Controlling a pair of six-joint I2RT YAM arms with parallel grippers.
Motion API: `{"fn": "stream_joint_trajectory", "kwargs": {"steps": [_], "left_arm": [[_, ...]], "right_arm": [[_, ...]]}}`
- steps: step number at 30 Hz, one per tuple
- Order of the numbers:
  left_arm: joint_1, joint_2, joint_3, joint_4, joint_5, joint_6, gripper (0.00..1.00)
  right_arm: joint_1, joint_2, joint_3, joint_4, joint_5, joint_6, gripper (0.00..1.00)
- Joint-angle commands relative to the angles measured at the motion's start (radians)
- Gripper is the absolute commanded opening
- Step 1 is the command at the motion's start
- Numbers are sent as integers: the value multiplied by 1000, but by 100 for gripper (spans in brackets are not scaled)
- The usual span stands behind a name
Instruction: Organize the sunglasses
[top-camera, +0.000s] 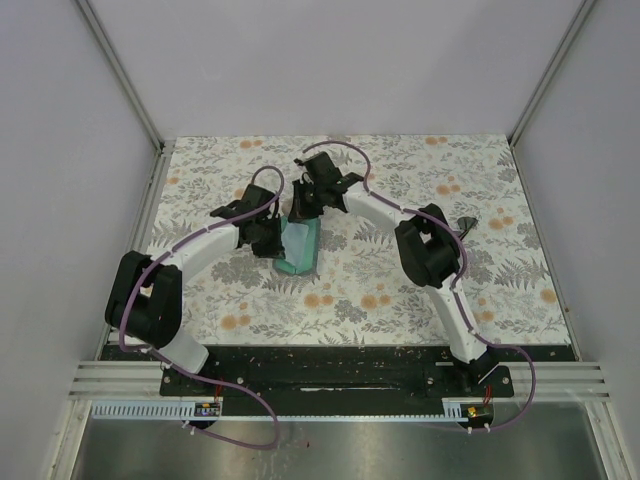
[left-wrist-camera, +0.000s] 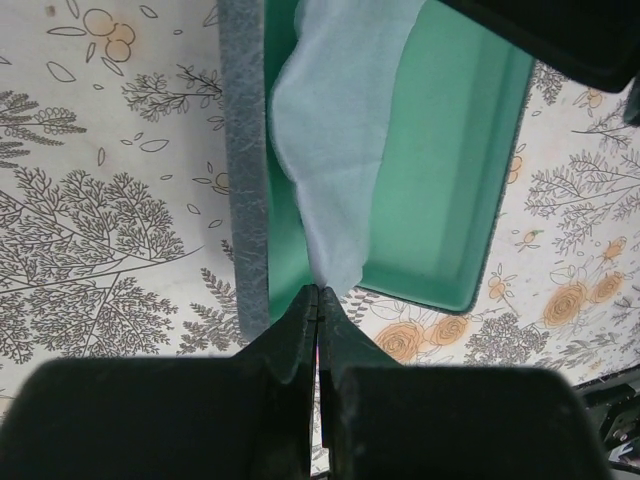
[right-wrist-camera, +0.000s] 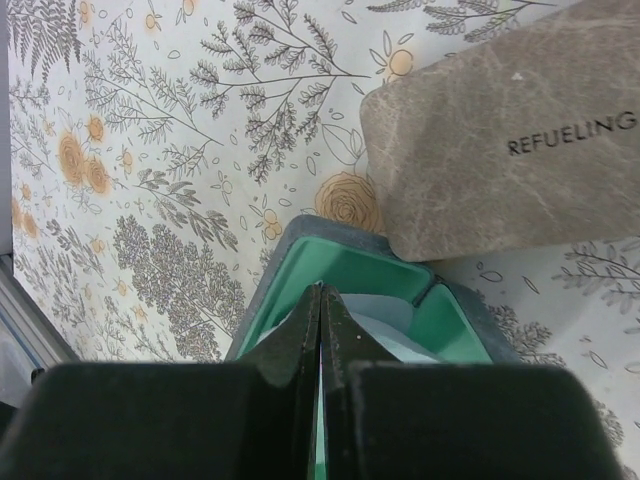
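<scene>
**Desk:** Black fingers fill the foreground of both wrist views. What are they doing?

**Photographer:** The left fingers (left-wrist-camera: 305, 315) are closed on the corner of a pale cloth (left-wrist-camera: 340, 130). The right fingers (right-wrist-camera: 305, 315) are pressed together above the open case (left-wrist-camera: 450, 180), with nothing I can see between them.

**Desk:** The count?

**Photographer:** Two arms, the left arm (top-camera: 185, 255) and the right arm (top-camera: 430, 250). Two cases, one cloth and one pair of sunglasses (top-camera: 466, 224), all on a floral counter (top-camera: 400, 300).

**Desk:** What does each view add?

**Photographer:** Only the top view shows the sunglasses. They are a thin dark shape on the counter just beside the right arm's elbow, on its outer side, well apart from the open case and too small to show detail. Only the right wrist view shows the tan case (right-wrist-camera: 500, 140), lettered REFUELING, just beyond the open one. The left wrist view alone shows the pinch on the cloth.

**Desk:** And inside the cases?

**Photographer:** The open case is grey outside and green inside. It holds the cloth, which trails over the near rim to the left fingers. The tan case shows only its outside.
</scene>
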Motion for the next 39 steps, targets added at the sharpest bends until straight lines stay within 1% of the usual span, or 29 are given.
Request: {"fn": "stream_joint_trajectory", "kwargs": {"steps": [1,6,14,15,17,18,19,21,27,30,32,34,35,37,39], "left_arm": [[24,-10,-13,29,11,10,0],[33,6,-30,29,4,4,0],[47,36,-53,33,-85,-4,0],[48,43,-55,35,-107,-5,0],[54,49,-52,36,-136,-8,0],[59,55,-52,39,-136,-10,0],[62,59,-49,43,-136,-10,0],[71,69,-46,46,-136,-11,0],[79,79,-47,58,-136,-8,1],[79,61,-44,52,-136,-8,11],[80,38,-43,50,-138,-11,22],[79,11,-36,46,-130,-8,30],[79,1,-33,44,-131,-10,33],[79,-16,-23,36,-136,-10,34],[79,-28,-13,36,-136,-13,34]], "right_arm": [[30,35,80,3,-26,-10,0],[47,86,143,-12,-23,-4,0],[51,149,224,-29,3,19,0],[51,150,233,-31,-2,26,2],[51,149,247,-32,-9,38,11],[51,144,255,-34,-8,42,19],[53,137,264,-40,-6,44,25],[51,126,285,-63,5,44,32],[51,57,336,-141,43,35,42],[48,5,336,-192,86,30,45],[45,-47,301,-210,119,26,47],[36,-118,220,-210,156,30,51],[28,-176,179,-210,173,30,53],[7,-259,62,-198,211,38,56],[-37,-392,-99,-144,224,62,58]]}}
